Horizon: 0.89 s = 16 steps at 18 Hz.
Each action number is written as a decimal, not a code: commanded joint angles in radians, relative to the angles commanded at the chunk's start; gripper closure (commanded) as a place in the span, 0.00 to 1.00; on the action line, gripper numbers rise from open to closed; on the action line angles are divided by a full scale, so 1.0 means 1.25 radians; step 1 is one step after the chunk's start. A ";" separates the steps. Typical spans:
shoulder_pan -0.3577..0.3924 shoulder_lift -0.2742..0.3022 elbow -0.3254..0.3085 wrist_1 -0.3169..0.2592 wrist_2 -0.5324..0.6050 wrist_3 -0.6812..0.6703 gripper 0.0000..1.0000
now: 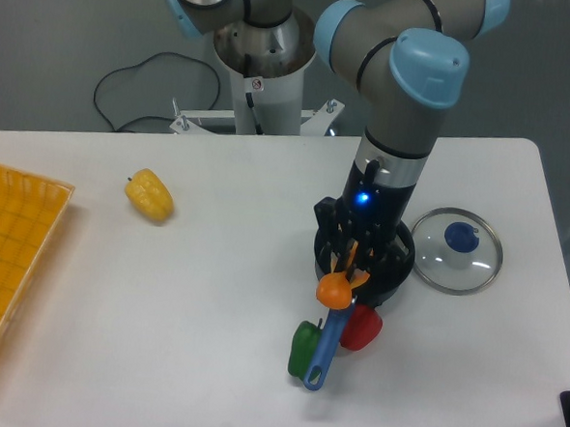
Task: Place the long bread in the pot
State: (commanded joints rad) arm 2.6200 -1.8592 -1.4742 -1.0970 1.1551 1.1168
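The long bread (pixel 337 283) is a glossy orange piece, tilted, its rounded lower end sticking out over the front rim of the pot (pixel 390 270). The pot is small, round and black, with a blue handle (pixel 326 344) running down toward the table's front. My gripper (pixel 350 252) hangs at a tilt over the pot, fingers on either side of the bread's upper part. The black fingers blend with the pot, so I cannot make out whether they still clamp the bread.
A glass lid with a blue knob (pixel 456 249) lies right of the pot. A green pepper (pixel 304 347) and a red pepper (pixel 361 328) flank the handle. A yellow pepper (pixel 150 195) sits at left, an orange tray (pixel 1 259) at the left edge.
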 joint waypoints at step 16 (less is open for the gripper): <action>0.000 -0.025 0.001 0.028 -0.004 0.006 0.82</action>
State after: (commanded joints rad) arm 2.6200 -1.8898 -1.4726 -1.0615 1.1505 1.1244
